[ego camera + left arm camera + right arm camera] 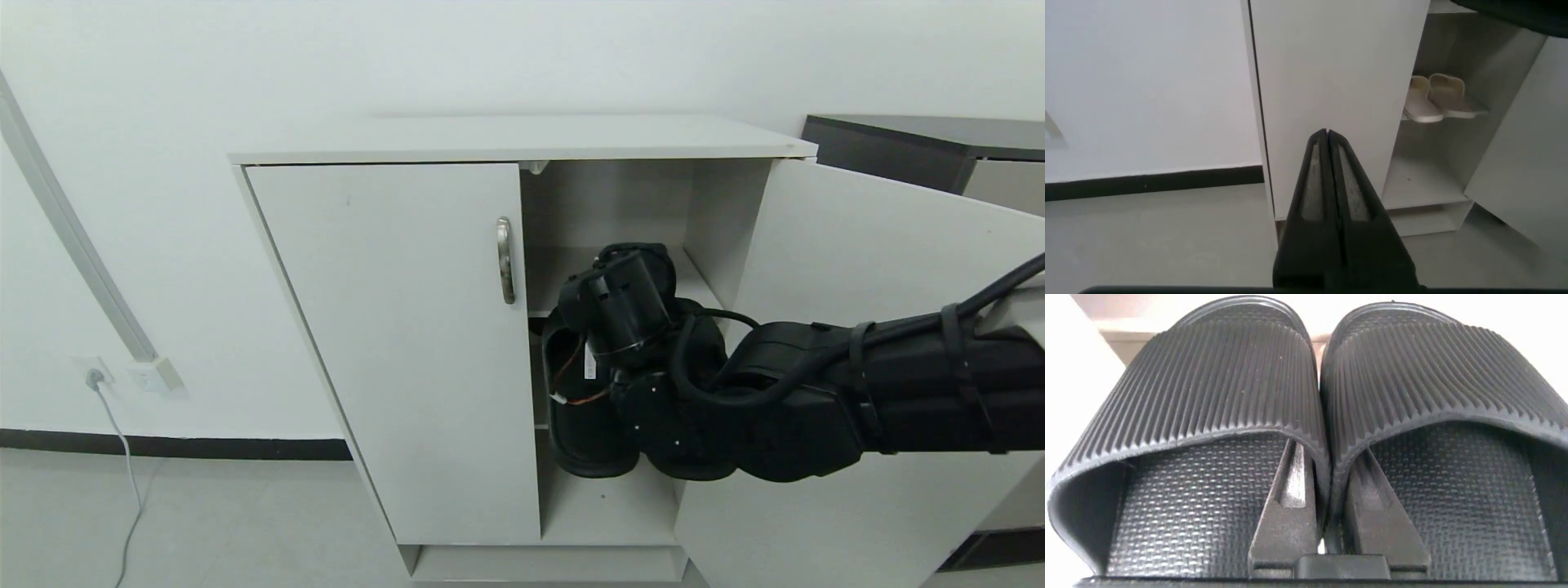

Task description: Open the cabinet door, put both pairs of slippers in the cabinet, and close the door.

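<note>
**Black pair in transit.** The black pair (1233, 400) hung from the right gripper (1327, 469), held side by side. One of the jaws sat inside each slipper, and together they were clenched on the two touching inner walls. I judged this pinch was chosen so that a single grasp could carry both slippers as one piece. In the head view the pair sat in the open right half of the cabinet (522, 139), soles facing inward and the lower edge near the bottom of the opening. I could not tell whether it touched any surface there.

**Pale pair.** The pale pair (1444, 96) lay inside the cabinet, one level above the bottom board (1425, 175), so that half of the loading looked done.

**Doors.** The right door (857, 245) stood swung wide, which gave the right arm room to enter. The left door (392, 343) was closed, its handle (505, 260) just beside the arm's wrist.

**Left gripper.** The left gripper (1328, 147) hovered above the floor (1167, 237) in front of the left door. Its jaws were clenched on nothing and were well apart from both pairs, presumably parked out of the way.

**Stage and risk.** I read this as the placing of the second pair, with release, withdrawal and closing the right door left to do. The thin pinch on soft walls could let one slipper sag or slide free. The arm had to clear the opening before the door could swing.
</note>
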### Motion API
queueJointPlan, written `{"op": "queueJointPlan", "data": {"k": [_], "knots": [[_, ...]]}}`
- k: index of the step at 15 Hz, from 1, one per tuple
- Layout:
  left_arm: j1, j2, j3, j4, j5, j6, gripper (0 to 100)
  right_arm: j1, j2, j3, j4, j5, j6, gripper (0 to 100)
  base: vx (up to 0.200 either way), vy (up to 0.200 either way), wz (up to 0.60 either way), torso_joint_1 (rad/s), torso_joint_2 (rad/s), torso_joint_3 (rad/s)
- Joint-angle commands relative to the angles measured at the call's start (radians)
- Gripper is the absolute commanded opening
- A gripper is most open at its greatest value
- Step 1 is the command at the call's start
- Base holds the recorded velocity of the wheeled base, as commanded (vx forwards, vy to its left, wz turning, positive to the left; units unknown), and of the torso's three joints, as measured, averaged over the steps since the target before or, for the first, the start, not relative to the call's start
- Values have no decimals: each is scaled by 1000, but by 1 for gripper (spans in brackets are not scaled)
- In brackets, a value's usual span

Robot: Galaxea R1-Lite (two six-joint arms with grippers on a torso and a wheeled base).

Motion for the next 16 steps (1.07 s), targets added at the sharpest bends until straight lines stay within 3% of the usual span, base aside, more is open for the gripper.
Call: {"op": "queueJointPlan", "data": {"k": [1, 6, 16], "knots": [[0, 2, -1, 0, 0, 0, 0, -16, -14, 4, -2, 31, -1, 0, 0, 0, 0, 0, 0, 0], [-2, 2, -1, 0, 0, 0, 0, -44, -1, 23, -29, 46, -9, 0, 0, 0, 0, 0, 0, 0], [0, 2, -1, 0, -1, 0, 0, -46, -1, 30, -75, 48, -52, 0, 200, 0, 0, 0, 3, 3]]}}
